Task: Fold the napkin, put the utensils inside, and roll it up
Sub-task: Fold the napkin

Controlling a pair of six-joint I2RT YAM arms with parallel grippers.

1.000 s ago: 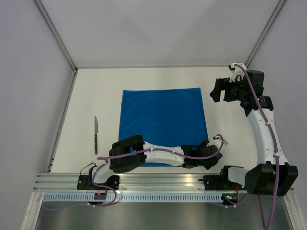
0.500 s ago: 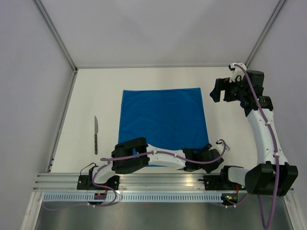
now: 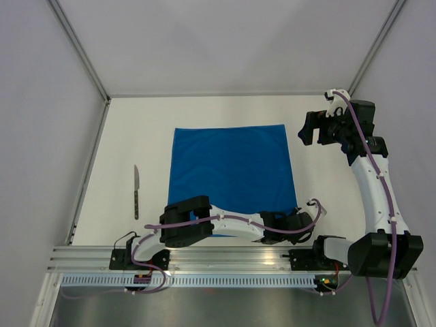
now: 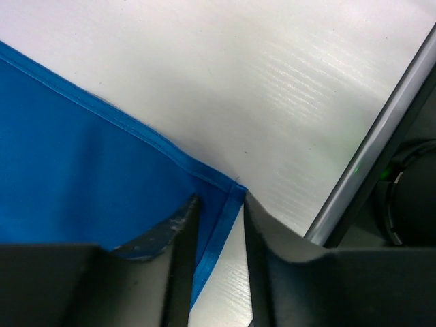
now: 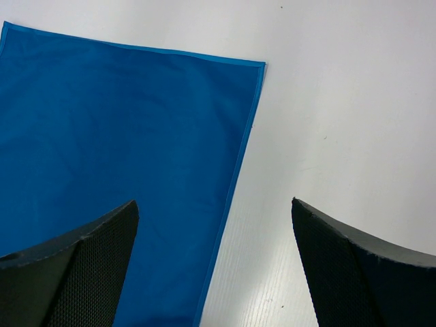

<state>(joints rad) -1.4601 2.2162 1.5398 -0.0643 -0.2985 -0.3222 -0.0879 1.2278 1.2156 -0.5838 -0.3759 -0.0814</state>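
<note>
The bright blue napkin (image 3: 231, 170) lies flat and unfolded mid-table. The grey knife (image 3: 136, 192) lies to its left, apart from it. My left gripper (image 3: 298, 215) reaches across the near edge to the napkin's near right corner. In the left wrist view its jaws (image 4: 219, 204) stand narrowly apart, straddling the corner hem of the napkin (image 4: 82, 170), which lies flat between them. My right gripper (image 3: 310, 129) hovers wide open beside the far right corner. In the right wrist view the gripper (image 5: 213, 204) is empty above the napkin's right edge (image 5: 122, 122).
A metal rail (image 3: 225, 255) runs along the near table edge, just behind the left gripper, and shows in the left wrist view (image 4: 381, 136). White walls enclose the table on the left, back and right.
My left arm has shifted slightly toward the near edge, settling its gripper on the napkin's near right corner. The right arm, the napkin and the knife have not moved.
</note>
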